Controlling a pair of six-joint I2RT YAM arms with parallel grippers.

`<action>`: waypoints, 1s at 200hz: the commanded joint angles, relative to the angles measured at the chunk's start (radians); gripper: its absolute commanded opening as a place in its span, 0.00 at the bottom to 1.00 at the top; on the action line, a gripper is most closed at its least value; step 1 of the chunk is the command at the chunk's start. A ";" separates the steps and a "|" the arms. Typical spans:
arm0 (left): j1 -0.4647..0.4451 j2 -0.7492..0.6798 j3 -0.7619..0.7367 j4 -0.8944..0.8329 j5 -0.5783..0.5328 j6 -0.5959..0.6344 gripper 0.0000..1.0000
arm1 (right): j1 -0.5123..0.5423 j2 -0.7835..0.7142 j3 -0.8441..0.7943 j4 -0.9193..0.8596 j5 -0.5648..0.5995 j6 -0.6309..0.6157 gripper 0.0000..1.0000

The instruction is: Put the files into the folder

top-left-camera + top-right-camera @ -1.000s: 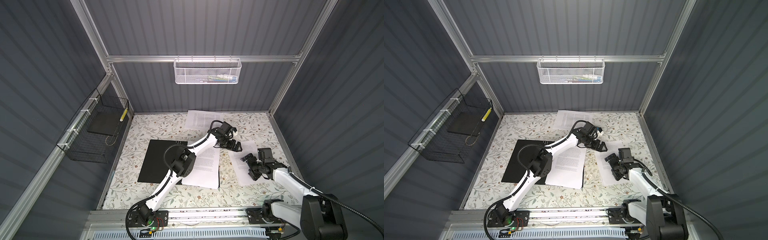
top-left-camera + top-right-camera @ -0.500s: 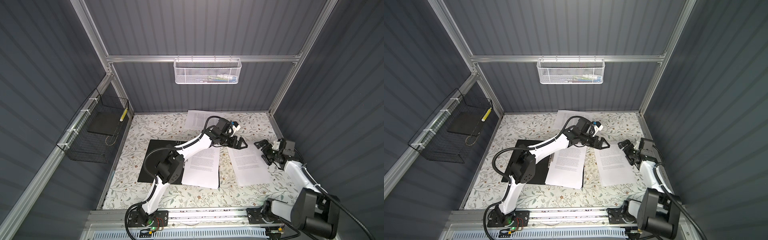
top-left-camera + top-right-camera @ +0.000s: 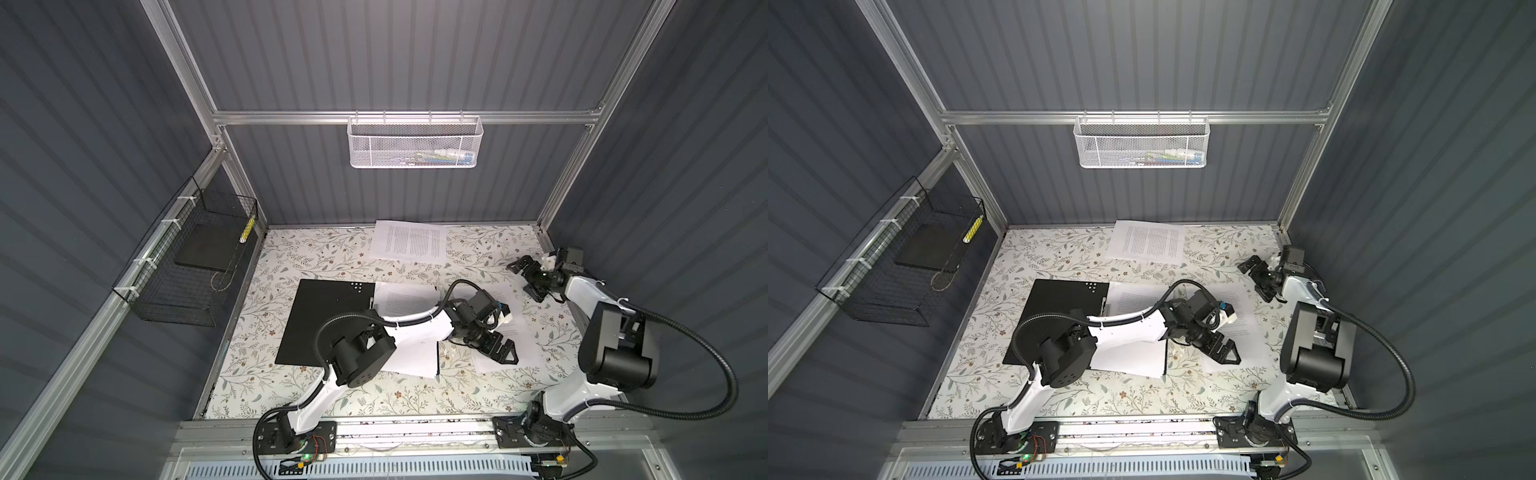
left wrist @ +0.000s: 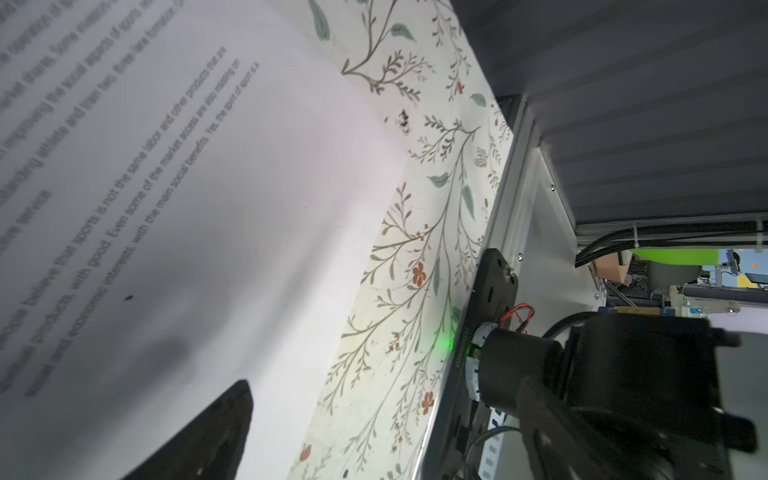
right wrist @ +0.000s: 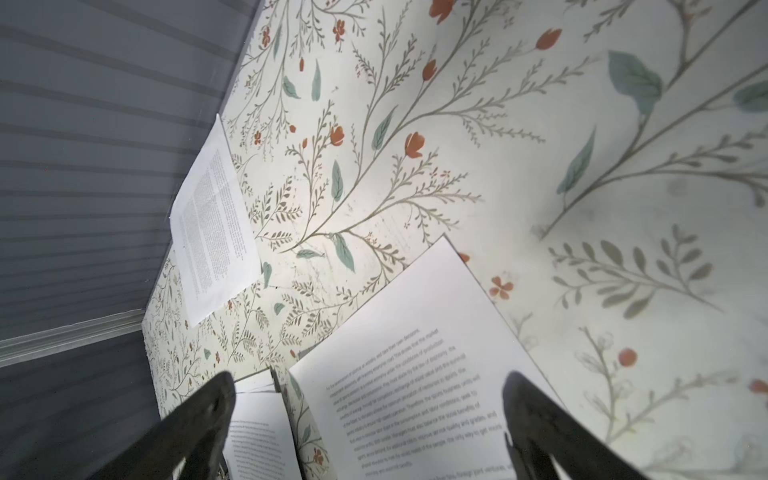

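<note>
a thin black folder [image 3: 324, 324] is seen lying open and flat on the pale floral-patterned tabletop [image 3: 316, 257], left of centre in both top views. its right half is covered by a stack of loose white paper sheets printed with small black text [image 3: 401, 301], which is partly hidden under the white left arm. a second printed sheet [image 3: 411, 245] is laid flat against the table's back edge, in the upper centre, well apart from the folder. a third printed sheet [image 3: 525, 345] is spread on the table just right of the folder, lower right of centre.

the black left gripper [image 3: 505, 355] is seen low over this third printed sheet with its fingers apart. in the left wrist view one dark fingertip [image 4: 224, 415] is shown over the printed page, and whether it touches cannot be told.

the black right gripper [image 3: 524, 280] is seen towards the right edge of the frame, near the table's far right corner. its fingers [image 5: 195, 428] are spread wide, with nothing clamped between them.

a white mesh basket [image 3: 415, 143] is hung on the back wall and a black wire basket [image 3: 183, 270] on the left wall.
</note>
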 commanded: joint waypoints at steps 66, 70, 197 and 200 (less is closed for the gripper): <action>0.039 -0.023 -0.146 -0.105 -0.103 0.067 1.00 | 0.005 0.156 0.138 -0.163 0.026 -0.078 0.99; 0.044 -0.029 -0.159 -0.109 -0.108 0.071 1.00 | 0.006 0.161 0.142 -0.174 0.036 -0.083 0.99; 0.101 -0.078 -0.210 -0.195 -0.176 0.173 1.00 | 0.098 0.321 0.324 -0.377 0.199 -0.186 0.99; 0.101 -0.077 -0.210 -0.195 -0.175 0.173 1.00 | 0.099 0.317 0.323 -0.376 0.207 -0.186 0.99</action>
